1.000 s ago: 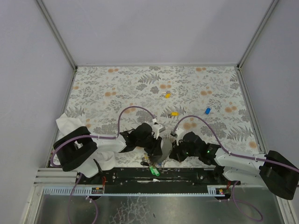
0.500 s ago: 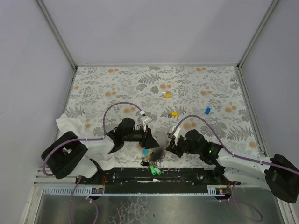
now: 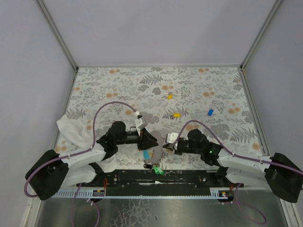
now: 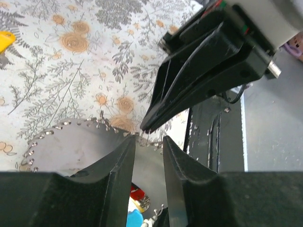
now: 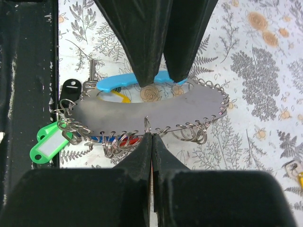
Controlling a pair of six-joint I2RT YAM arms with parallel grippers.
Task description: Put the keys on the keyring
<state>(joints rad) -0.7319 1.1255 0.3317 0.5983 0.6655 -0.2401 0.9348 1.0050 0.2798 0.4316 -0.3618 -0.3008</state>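
Showed the keyring (image 5: 156, 111) flat on the floral surface (image 3: 118, 85) at its near edge, between both grippers. Found the right gripper (image 5: 150, 137) with jaws pressed together on a small ring at the strap's rim. Found the left gripper (image 4: 149, 142) with jaws narrowly parted at the grey band; could not tell whether gripped. Recorded yellow keys (image 3: 177, 115) and a blue key (image 3: 210, 112) loose farther back.

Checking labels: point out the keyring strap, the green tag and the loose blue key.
keyring strap (image 5: 142, 112): right wrist view, middle of the grey band.
green tag (image 5: 46, 147): right wrist view, its white label window.
blue key (image 3: 210, 112): top view, its blue head.
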